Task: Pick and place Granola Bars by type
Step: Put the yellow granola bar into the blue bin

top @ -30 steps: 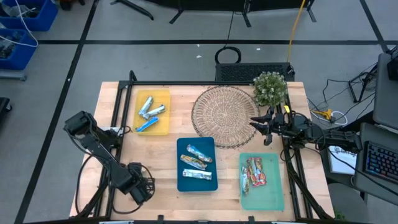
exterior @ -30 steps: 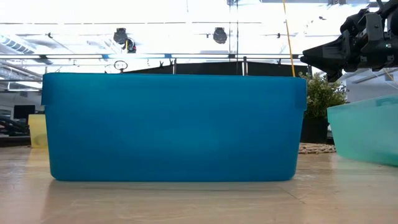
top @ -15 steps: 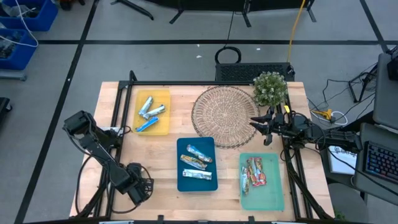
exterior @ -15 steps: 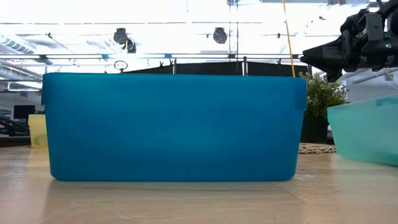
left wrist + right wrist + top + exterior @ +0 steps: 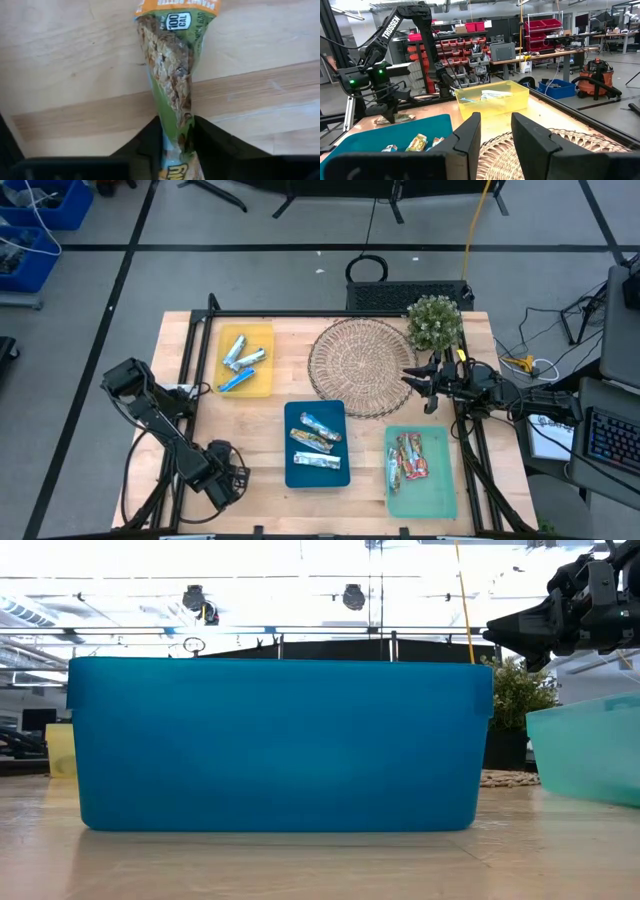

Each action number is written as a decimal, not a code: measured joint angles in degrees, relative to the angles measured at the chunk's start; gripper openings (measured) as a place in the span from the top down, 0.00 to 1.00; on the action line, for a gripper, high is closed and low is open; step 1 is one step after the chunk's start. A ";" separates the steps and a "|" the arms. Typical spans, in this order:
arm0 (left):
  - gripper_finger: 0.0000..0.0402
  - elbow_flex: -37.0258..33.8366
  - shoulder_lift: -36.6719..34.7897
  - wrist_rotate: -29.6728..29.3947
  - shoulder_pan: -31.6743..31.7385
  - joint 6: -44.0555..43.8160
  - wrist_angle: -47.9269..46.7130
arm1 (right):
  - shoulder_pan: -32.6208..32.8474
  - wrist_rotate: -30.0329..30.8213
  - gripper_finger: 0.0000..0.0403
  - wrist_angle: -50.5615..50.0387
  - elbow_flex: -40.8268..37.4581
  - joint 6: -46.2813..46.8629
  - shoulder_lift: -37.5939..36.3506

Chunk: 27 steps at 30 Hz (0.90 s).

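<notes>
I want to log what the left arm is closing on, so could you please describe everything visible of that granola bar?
The granola bar is a slim foil-wrapped bar, green with an orange band at its far end, a "100 CAL" badge and a printed picture of oat granola. The wrapper looks creased and narrows toward the left tool, whose two dark fingers are still closing on its near end. It lies lengthwise on the wooden table at the front left corner.

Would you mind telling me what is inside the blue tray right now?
Three tan-and-silver bars lie in the blue tray, seen from above. From table height its wall hides them, and what lies under them cannot be seen.
</notes>
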 joint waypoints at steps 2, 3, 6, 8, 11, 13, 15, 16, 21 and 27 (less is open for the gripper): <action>0.79 0.00 0.00 -0.66 0.00 0.53 -0.06 | 0.01 0.00 0.75 0.00 -0.01 -0.01 0.01; 0.82 0.00 0.00 -0.86 0.00 0.81 -0.08 | 0.00 0.00 0.75 0.00 0.01 -0.02 -0.01; 0.90 -0.02 0.00 -1.69 0.00 1.44 -0.16 | 0.01 0.00 0.75 0.00 0.00 0.00 0.00; 0.94 -0.02 0.00 -2.16 0.00 1.60 -0.32 | 0.02 0.00 0.75 0.00 -0.01 -0.01 0.01; 0.95 -0.02 0.00 -3.07 0.00 2.87 -0.44 | 0.00 0.00 0.75 0.00 -0.01 -0.02 0.01; 0.94 -0.07 0.02 -4.44 0.11 3.65 -0.49 | 0.00 0.00 0.75 0.00 0.01 0.00 0.00; 0.94 0.03 0.08 -5.91 0.44 4.98 -0.75 | 0.00 0.00 0.75 0.00 0.01 0.00 -0.01; 0.94 0.15 0.13 -6.77 0.68 6.01 -0.86 | 0.01 0.00 0.75 0.00 0.01 0.00 0.01; 0.96 1.36 0.05 -12.27 2.79 12.07 -0.86 | 0.01 0.00 0.75 0.00 0.00 0.00 0.01; 0.96 4.50 -1.60 -13.55 5.69 18.96 -4.01 | 0.01 0.00 0.75 -0.02 0.01 0.00 -0.01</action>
